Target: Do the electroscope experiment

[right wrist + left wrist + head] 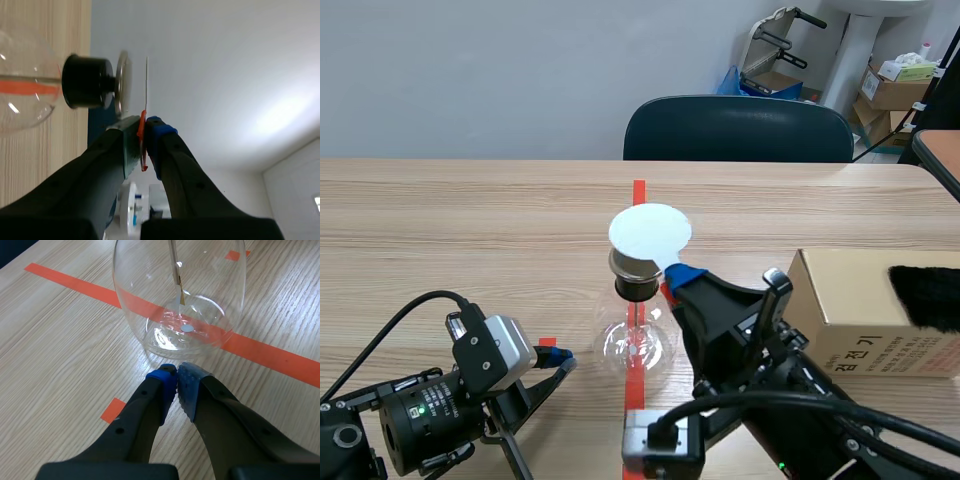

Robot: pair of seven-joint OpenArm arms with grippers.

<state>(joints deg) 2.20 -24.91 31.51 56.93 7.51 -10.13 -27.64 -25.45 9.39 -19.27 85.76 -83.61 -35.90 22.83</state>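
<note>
Right claw pinches white round disc over clear glass flask.
Left claw closed empty at flask's 8 o'clock; metal strip inside.

The left wrist view cuts the glass flask off partway up its bulb. In the scene view the fingers of the right gripper are just to its right, and the white disc mostly covers its top plate.

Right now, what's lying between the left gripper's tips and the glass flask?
Nothing but a narrow strip of bare table: in the left wrist view the shut left gripper sits just short of the glass flask.
</note>
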